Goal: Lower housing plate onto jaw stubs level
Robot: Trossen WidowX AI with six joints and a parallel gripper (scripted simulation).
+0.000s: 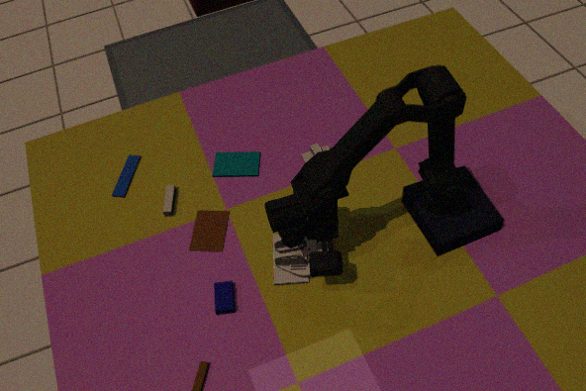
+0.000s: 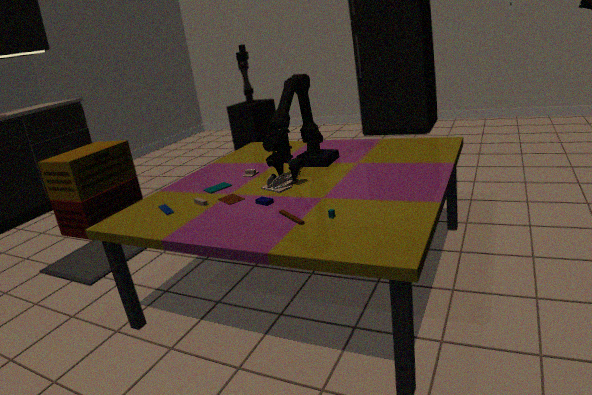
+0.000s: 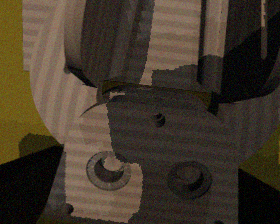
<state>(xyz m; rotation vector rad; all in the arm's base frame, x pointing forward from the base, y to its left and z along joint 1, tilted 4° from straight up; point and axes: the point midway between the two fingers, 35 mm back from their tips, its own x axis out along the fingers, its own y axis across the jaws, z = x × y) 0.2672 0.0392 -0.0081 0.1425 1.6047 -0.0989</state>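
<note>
One plate [image 1: 317, 246] [image 2: 286, 177] [image 3: 156, 145], lower centre of wrist view, likely stiff, light; hand [image 1: 322, 248] [image 2: 287, 174] [image 3: 146, 166], spread wide, clasps its side edges, probably best hold.

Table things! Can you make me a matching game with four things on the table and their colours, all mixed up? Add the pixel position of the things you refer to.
Things:
1. the flat piece nearest the arm's base, out of these four [image 1: 237, 164] [image 2: 218, 187]
2. the short, chunky block [image 1: 225, 297] [image 2: 264, 201]
3. the flat, wide piece between the other pieces [image 1: 210, 231] [image 2: 231, 199]
4. the small, narrow bar [image 1: 169, 200] [image 2: 200, 202]

Colours:
A. brownish orange
B. whitish
C. teal
D. dark blue

Right pairs: 1-C, 2-D, 3-A, 4-B
</note>
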